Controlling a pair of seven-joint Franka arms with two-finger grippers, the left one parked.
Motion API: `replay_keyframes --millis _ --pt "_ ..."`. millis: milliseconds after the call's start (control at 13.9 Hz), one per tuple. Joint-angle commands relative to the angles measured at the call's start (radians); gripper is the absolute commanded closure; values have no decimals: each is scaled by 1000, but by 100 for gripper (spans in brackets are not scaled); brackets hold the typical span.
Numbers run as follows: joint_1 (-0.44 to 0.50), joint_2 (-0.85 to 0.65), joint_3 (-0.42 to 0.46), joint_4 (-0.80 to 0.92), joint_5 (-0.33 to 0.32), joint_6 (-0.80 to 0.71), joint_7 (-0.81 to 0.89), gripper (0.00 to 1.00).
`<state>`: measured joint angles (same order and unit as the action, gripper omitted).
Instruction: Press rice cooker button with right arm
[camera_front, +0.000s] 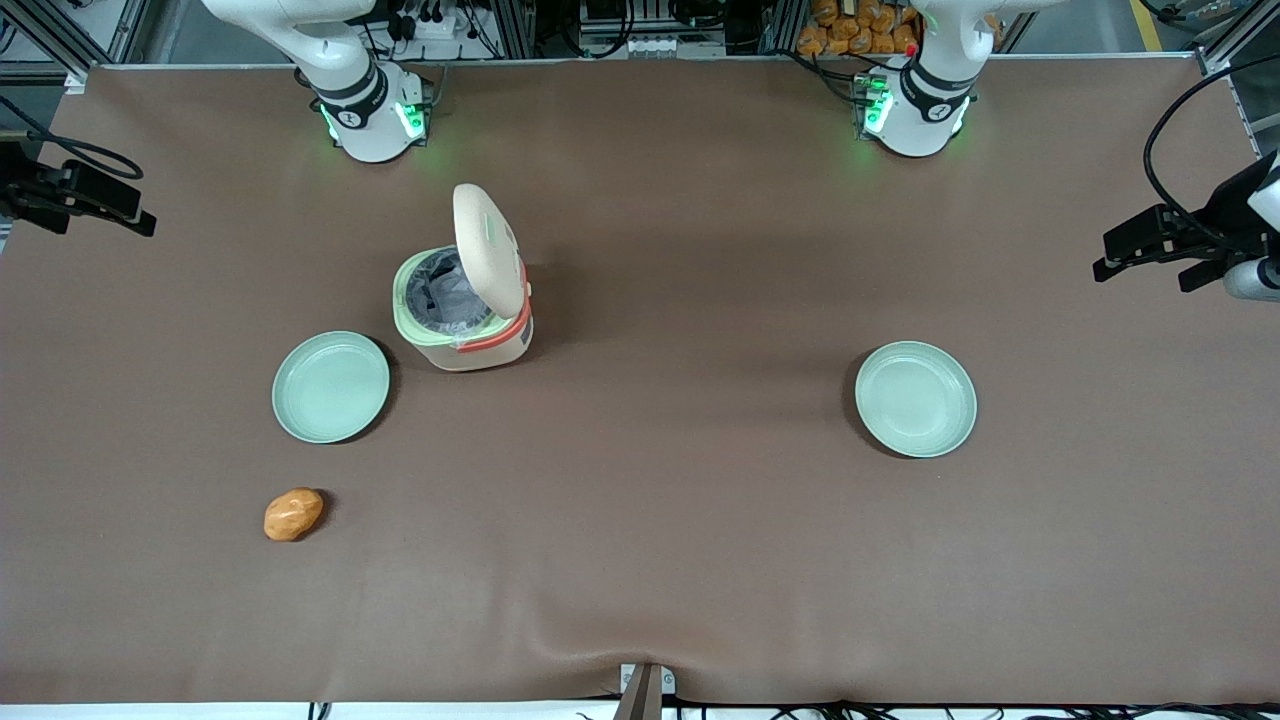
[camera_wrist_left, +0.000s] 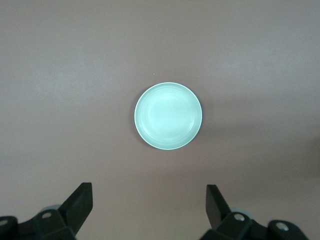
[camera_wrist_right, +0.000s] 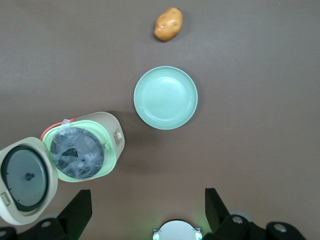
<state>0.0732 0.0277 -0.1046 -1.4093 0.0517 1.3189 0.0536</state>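
Table fills the frame. Cooker sits left of and a little above the front view's centre, lid up, with a plate beside it and a potato lower. Gripper hangs high above, fingers spread. Risk: an off-centre push may slide the light cooker or miss its small button.

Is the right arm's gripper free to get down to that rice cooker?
Probably yes. The gripper hangs open above the table, with the rice cooker beneath it, lid up. Nothing lies between them; the plate sits beside the cooker.

Matt brown cloth-like table, glossy plates, smooth plastic-looking rice cooker.
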Motion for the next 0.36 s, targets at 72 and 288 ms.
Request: replay_keyframes --millis 72,288 --pt "-1 -14 -16 1 -56 -14 -55 0" --pt "0 -12 -17 -2 -58 -14 -64 0"
